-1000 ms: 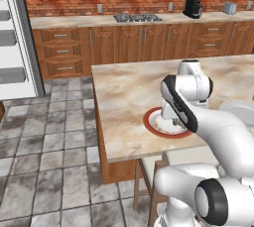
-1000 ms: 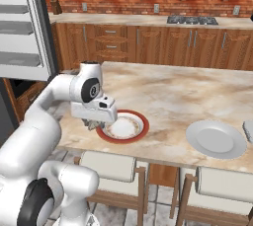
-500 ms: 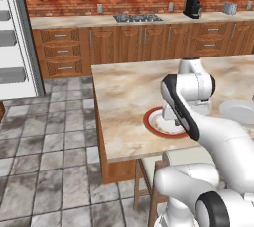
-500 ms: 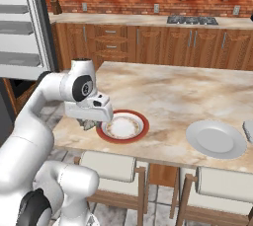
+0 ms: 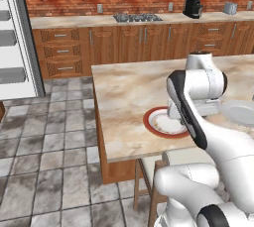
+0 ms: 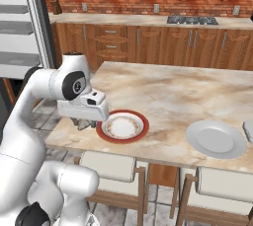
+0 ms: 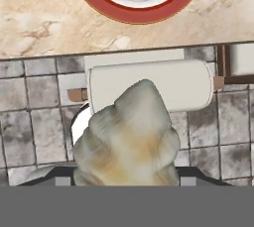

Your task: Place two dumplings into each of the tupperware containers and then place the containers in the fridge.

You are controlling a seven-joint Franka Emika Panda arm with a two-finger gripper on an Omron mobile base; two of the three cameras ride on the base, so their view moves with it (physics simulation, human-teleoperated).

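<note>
Surface: beige marble island top (image 6: 163, 92), brick-backed kitchen behind.
Gripper (image 6: 83, 121): jaws partly spread, clamped on a lumpy beige-grey dumpling (image 7: 126, 139), held over the island's near edge, beside the round red-rimmed plate (image 6: 122, 126).
Key relation: a grey tray edge (image 6: 248, 130) – possibly a container – lies far to the gripper's right, past the round pale grey plate (image 6: 215, 138).
Fridge (image 6: 24, 27): open, off to the left.

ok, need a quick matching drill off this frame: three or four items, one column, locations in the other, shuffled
Items:
1. dumpling
2. red-rimmed plate
3. pale grey plate
4. stovetop

Locations:
A. back counter under the brick wall
B. island, near its front edge by the gripper
C. between the gripper's fingers
D. island, toward its right side in the right base view

Pairs: 1-C, 2-B, 3-D, 4-A
</note>
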